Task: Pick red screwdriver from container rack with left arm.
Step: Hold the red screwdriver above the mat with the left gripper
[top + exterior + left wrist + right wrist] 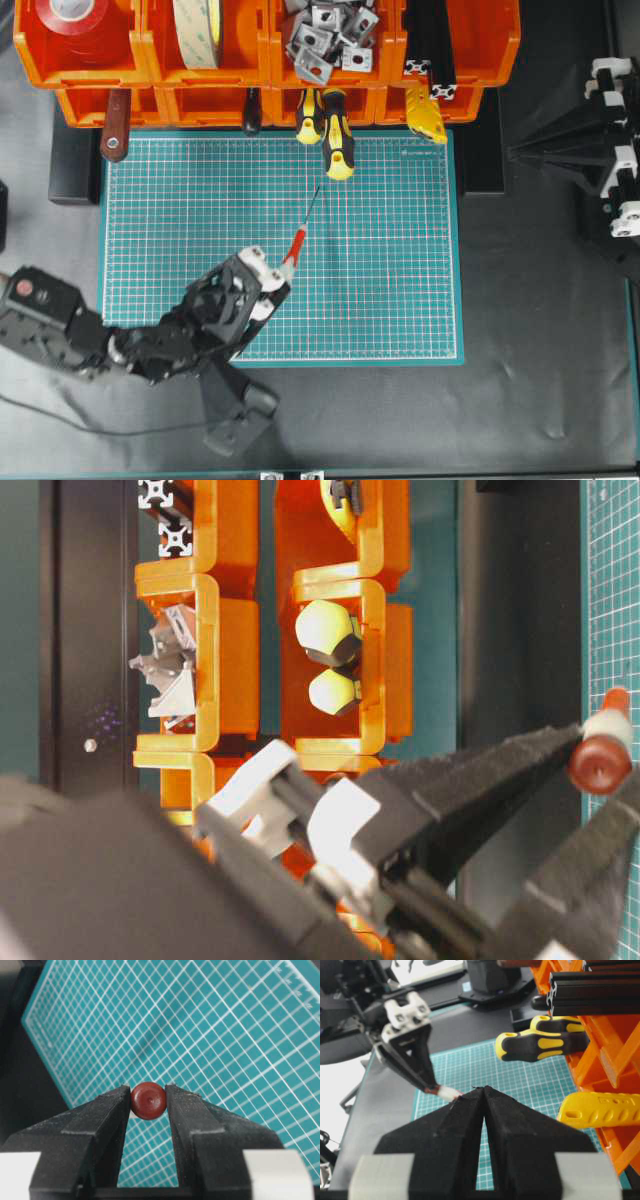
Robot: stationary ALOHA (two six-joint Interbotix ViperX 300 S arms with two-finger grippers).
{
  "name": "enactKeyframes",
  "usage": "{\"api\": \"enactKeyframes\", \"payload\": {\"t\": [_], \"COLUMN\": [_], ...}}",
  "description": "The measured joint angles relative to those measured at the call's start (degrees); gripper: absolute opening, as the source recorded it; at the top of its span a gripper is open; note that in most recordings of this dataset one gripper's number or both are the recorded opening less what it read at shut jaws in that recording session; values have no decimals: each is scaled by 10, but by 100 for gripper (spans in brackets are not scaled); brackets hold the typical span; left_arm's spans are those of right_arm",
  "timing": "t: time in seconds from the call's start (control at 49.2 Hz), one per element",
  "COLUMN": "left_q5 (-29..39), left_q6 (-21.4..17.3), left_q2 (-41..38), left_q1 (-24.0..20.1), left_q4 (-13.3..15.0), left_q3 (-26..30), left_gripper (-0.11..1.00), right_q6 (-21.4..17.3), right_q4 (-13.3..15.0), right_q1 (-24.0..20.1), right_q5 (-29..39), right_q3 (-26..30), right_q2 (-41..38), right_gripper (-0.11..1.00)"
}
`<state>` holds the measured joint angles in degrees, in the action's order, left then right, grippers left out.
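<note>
The red screwdriver (296, 244) hangs over the green cutting mat (400, 260), below and clear of the orange container rack (265, 60), its thin silver shaft pointing up towards the bins. My left gripper (283, 275) is shut on its handle end. In the left wrist view the round red end cap (148, 1100) sits pinched between the two black fingers (112, 1110). From table level the red cap and whitish collar (603, 752) show at the fingertips. My right gripper (484, 1089) is shut and holds nothing, parked at the right (515, 152).
Two fat yellow-and-black screwdrivers (337, 135) stick out of the rack's lower row over the mat's top edge. A maroon handle (115, 125) and a yellow tool (425, 115) hang from other bins. Tape rolls (75, 20) and metal brackets (325, 35) fill the upper bins.
</note>
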<state>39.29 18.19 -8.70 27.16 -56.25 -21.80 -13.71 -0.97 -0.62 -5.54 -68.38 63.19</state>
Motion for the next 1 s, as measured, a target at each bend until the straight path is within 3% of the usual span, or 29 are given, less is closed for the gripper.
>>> {"api": "enactKeyframes", "payload": {"t": [0.366,0.57,0.61,0.753,0.834,0.997], "left_q5": [-37,-47,-48,-52,-67,-83], "left_q6": [10,42,55,113,148,227], "left_q2": [0,0,0,0,0,11], "left_q1": [-20,-20,-20,-25,-28,-31], "left_q4": [0,0,0,0,0,0], "left_q3": [-9,-12,-15,-28,-40,-55], "left_gripper": [26,26,30,71,87,88], "right_q6": [0,0,0,0,0,0], "right_q4": [0,0,0,0,0,0], "right_q1": [4,4,4,4,4,4], "right_q5": [0,0,0,0,0,1], "right_q3": [0,0,0,0,0,0], "right_q2": [0,0,0,0,0,0], "right_gripper": [0,0,0,0,0,0]}}
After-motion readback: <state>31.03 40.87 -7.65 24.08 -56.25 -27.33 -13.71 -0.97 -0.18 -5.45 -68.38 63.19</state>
